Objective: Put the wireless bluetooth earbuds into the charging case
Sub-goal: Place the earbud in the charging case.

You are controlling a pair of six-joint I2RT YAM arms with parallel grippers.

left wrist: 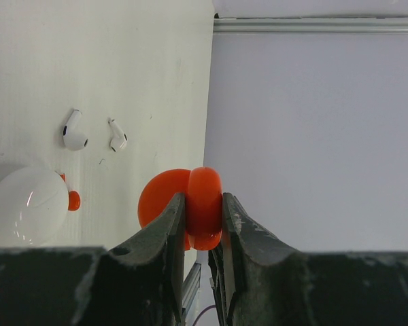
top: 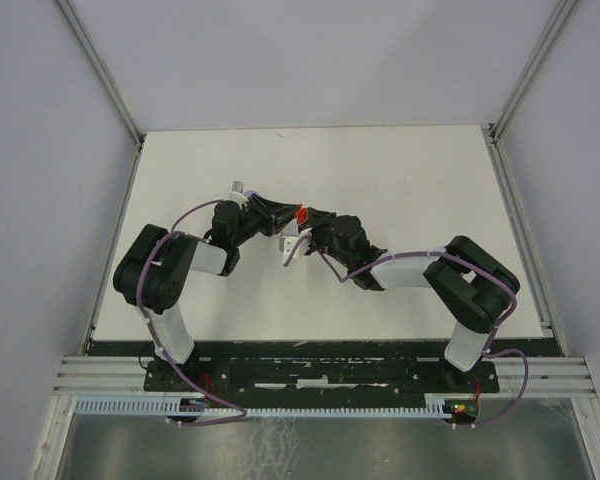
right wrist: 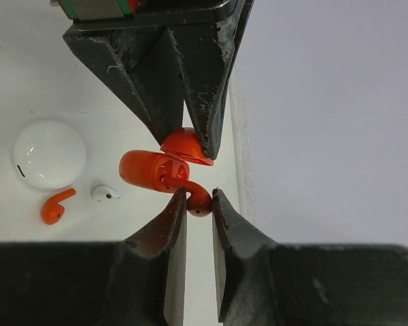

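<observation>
The orange charging case [right wrist: 149,170] hangs open above the table. My left gripper [left wrist: 204,204] is shut on its lid [right wrist: 185,146], and the left fingers [right wrist: 190,88] come down from the top of the right wrist view. My right gripper [right wrist: 200,197] is shut on an orange earbud [right wrist: 199,201] whose stem reaches into the case's opening. In the top view both grippers meet at the case [top: 301,215] in mid table. A second orange earbud [right wrist: 56,206] lies on the table beside a white earbud [right wrist: 106,193].
A round white case [left wrist: 26,205] sits on the table with the loose orange earbud [left wrist: 73,200] at its edge. Two white earbuds [left wrist: 75,130] [left wrist: 117,136] lie a little beyond it. Grey walls enclose the white table [top: 400,180] on three sides.
</observation>
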